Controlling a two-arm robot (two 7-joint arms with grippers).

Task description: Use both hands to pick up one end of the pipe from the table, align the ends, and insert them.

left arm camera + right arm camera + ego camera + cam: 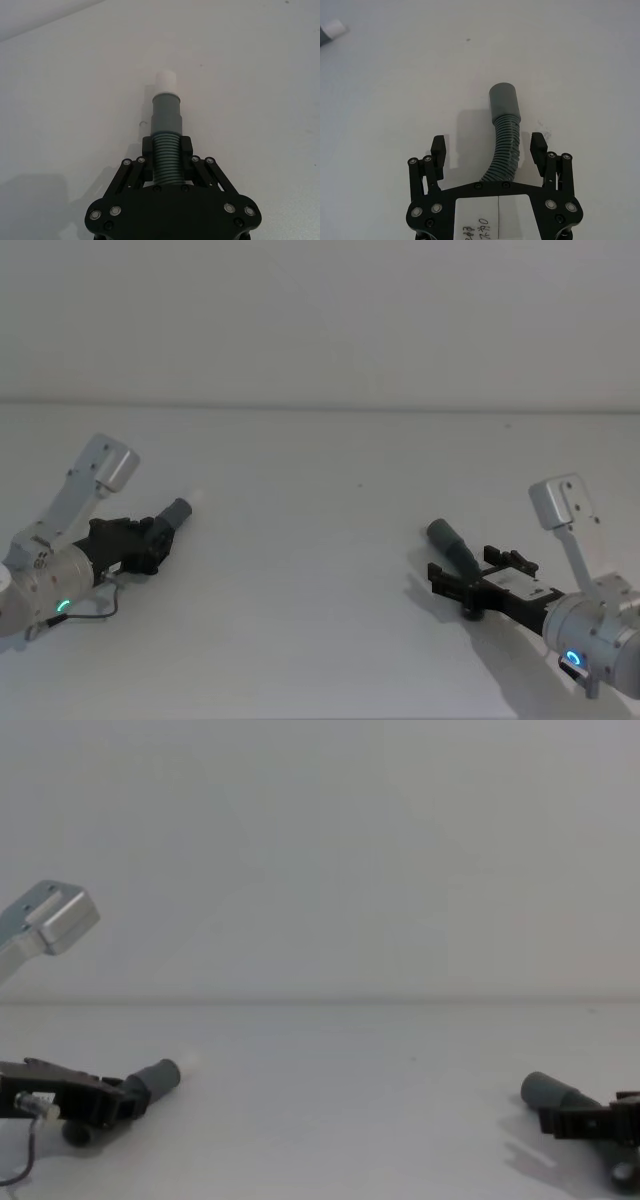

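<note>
My left gripper (167, 156) is clamped on the ribbed part of the white-tipped piece (166, 107), low at the left side of the table (320, 570). My right gripper (488, 145) stands wide, a finger on either side of the plain piece (506, 130), which lies on the right; neither finger touches it.

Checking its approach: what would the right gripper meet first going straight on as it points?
Probably the plain-cuffed hose piece, which lies between the right gripper's open fingers; its ribbed body would reach the palm. Past the cuff the way looks free.
</note>
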